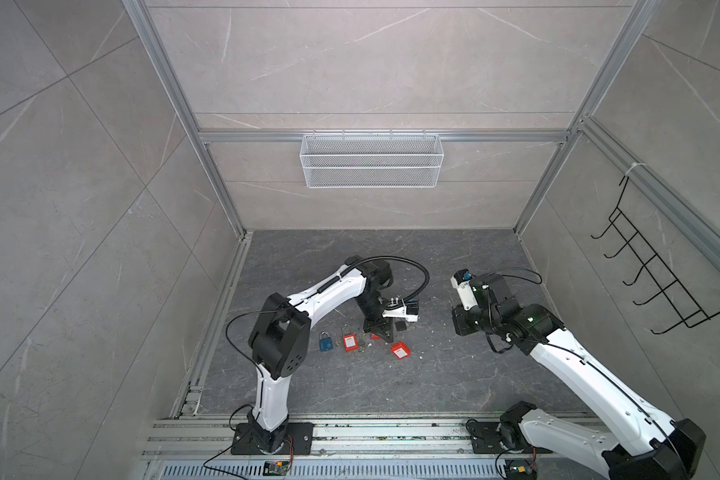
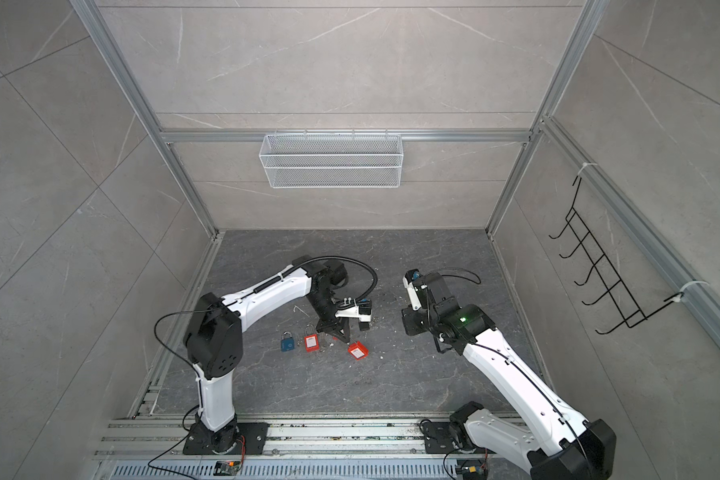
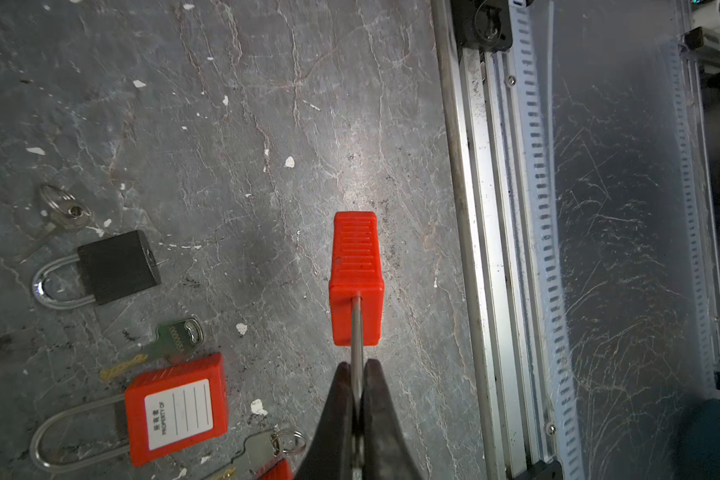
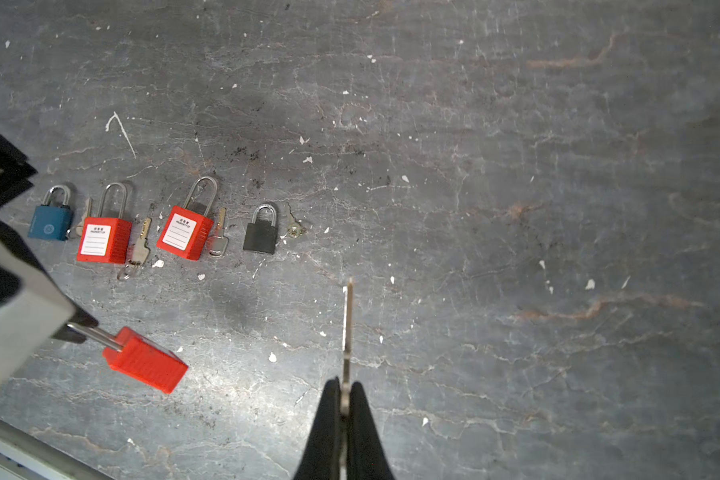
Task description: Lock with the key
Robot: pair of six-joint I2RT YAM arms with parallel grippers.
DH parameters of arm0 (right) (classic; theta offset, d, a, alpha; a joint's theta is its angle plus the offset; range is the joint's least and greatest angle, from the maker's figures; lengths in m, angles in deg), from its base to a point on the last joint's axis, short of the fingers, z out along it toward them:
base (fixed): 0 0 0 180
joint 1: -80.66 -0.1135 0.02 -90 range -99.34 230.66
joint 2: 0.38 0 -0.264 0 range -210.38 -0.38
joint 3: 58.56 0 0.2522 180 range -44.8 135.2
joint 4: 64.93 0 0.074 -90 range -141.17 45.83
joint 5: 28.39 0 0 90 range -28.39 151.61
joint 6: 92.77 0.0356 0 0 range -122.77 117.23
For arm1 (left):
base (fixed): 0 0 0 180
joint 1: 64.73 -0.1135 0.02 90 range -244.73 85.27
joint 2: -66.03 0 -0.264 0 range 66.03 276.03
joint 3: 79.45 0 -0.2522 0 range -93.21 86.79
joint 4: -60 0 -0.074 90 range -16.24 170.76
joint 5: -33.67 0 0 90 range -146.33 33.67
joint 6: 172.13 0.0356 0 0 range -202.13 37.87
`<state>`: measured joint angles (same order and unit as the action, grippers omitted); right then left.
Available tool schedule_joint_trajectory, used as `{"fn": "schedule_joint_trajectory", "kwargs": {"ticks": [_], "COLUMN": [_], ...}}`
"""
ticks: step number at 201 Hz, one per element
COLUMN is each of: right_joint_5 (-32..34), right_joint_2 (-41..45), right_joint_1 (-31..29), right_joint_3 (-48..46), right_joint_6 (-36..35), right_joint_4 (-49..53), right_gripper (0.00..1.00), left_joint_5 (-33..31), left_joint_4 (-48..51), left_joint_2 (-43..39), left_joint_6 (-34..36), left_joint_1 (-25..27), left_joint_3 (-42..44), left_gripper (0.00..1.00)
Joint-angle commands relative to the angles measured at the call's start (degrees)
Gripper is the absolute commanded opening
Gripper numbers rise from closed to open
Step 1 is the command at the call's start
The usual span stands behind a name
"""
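Left pincer is clamped on the steel shackle of a labelled red plastic padlock, whose body points away from the jaws. It is held in the air above the middle of the dark grey stone desk. Right pincer is closed on a thin silver metal key, blade sticking out, well apart to the padlock's right. Left and slightly farther is a row: small blue padlock, two labelled red padlocks, black padlock, loose keys beside each.

The right gripper pinches a key edge-on, near the black padlock. Beyond the black padlock sit two red padlocks and a blue padlock in a row. Farther from it, the left gripper holds a third red padlock by its shackle.
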<state>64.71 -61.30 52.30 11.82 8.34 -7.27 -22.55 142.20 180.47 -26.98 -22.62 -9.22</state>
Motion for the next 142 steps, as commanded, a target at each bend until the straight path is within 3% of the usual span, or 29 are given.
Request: {"fn": "schedule_joint_trajectory", "kwargs": {"ticks": [1, 62, 99, 142], "right_joint_5": [0.8, -1.0, -6.7, -9.0], "right_joint_2": [0.1, 2.5, 2.5, 2.8], "right_joint_1": [0.1, 0.1, 0.1, 0.1], "right_joint_3": [-2.2, -9.1, -13.5, -16.4], "right_joint_6": [10.7, 16.8, 20.8, 21.5], "right_joint_4": [1.0, 0.0, -3.5, -5.6], "right_gripper": [0.0, 0.0, 0.0, 0.0], "left_joint_5": [-2.6, -3.2, -6.1, -7.9], "left_joint_4": [6.8, 9.7, 10.7, 10.3], "left_joint_2": [4.5, 13.4, 17.5, 21.4], "left_joint_6": [1.7, 0.7, -1.1, -2.8], "left_joint_1": [1.3, 2.2, 3.8, 4.0], "left_joint_3": [-5.7, -13.2, -17.2, -21.1], "left_gripper": [0.0, 0.0, 0.0, 0.03]}}
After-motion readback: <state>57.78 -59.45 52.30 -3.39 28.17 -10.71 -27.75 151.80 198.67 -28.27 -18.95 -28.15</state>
